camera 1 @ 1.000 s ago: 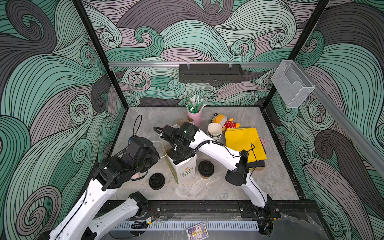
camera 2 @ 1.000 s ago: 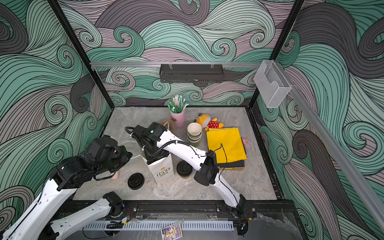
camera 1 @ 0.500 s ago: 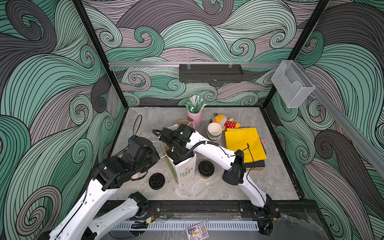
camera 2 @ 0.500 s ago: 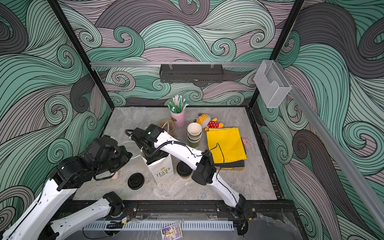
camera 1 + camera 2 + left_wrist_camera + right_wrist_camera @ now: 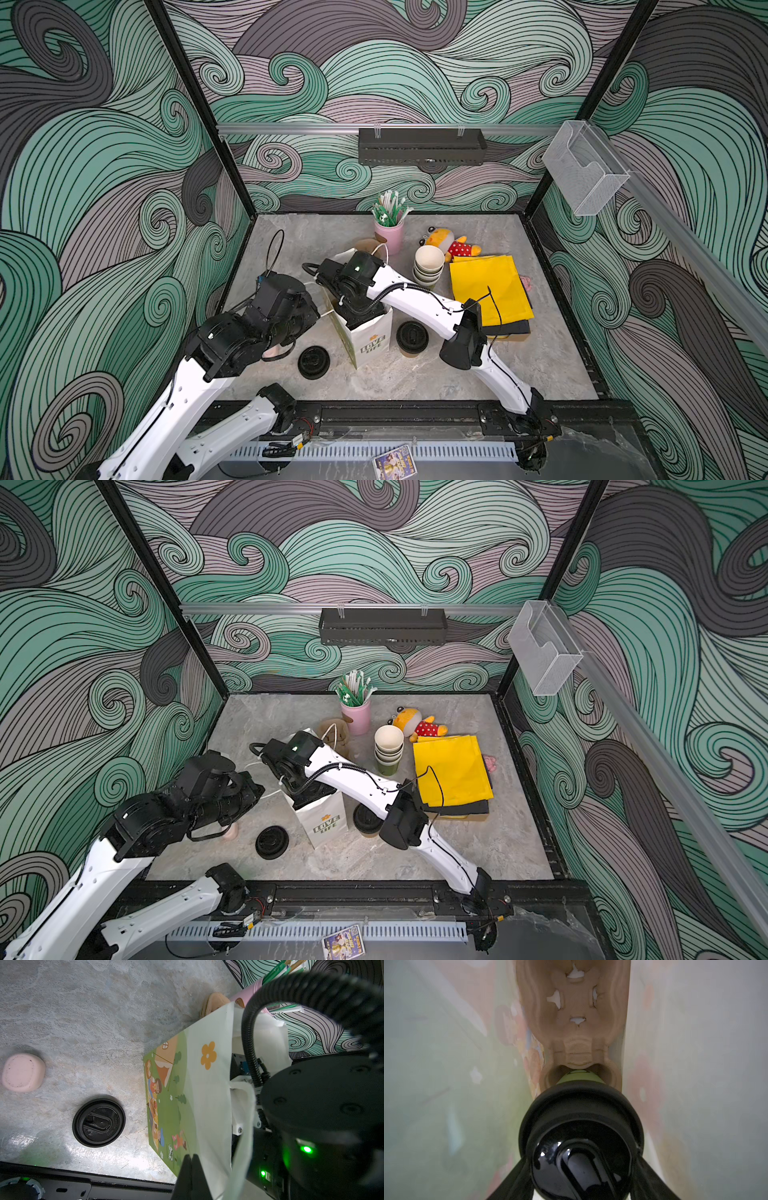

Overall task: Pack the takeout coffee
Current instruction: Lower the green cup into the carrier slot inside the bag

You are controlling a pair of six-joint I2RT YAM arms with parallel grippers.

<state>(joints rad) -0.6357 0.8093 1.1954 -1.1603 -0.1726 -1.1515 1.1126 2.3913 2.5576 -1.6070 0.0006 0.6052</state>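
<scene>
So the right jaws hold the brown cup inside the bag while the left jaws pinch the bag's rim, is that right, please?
Not quite: the cup in the right jaws inside the bag is the green cup, as the right wrist view shows. The brown cup stands outside, beside the bag. The left jaws pinch the bag's handle, not its rim.

Green paper cup with round black plastic lid point(image 5: 581, 1126) sits upright inside the white paper bag point(image 5: 370, 340); brown paper cup point(image 5: 411, 338), black-lidded, stands upright just right of it.
</scene>
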